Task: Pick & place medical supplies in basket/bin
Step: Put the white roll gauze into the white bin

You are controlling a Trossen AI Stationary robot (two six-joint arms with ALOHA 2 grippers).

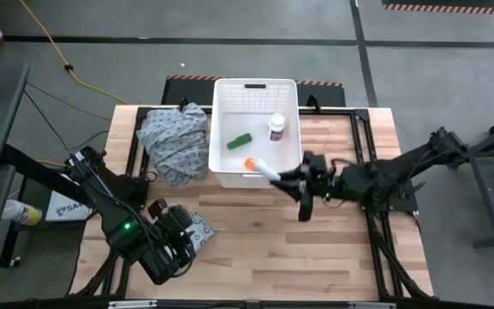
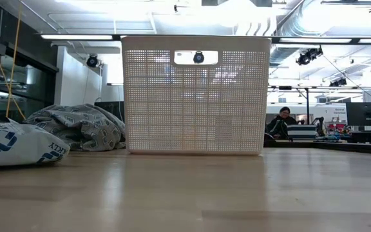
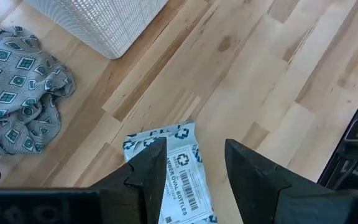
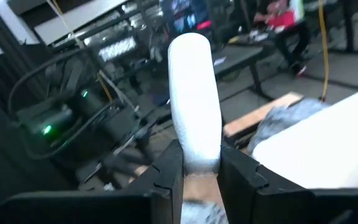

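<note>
At bin (image 1: 221, 129) near rim, right claw (image 1: 274, 176) pinching white tube (image 1: 264, 167); left claw (image 3: 194, 165) spread over soft packet (image 3: 182, 180).

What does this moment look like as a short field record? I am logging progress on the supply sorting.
bin: large white perforated plastic bin, mid-table
in bin: white pill bottle, green stick-shaped box, tiny orange piece
right gripper: shut on white tube at bin's near rim
left gripper: open over flat pale packet on table
beside bin: grey-blue patterned cloth
</note>
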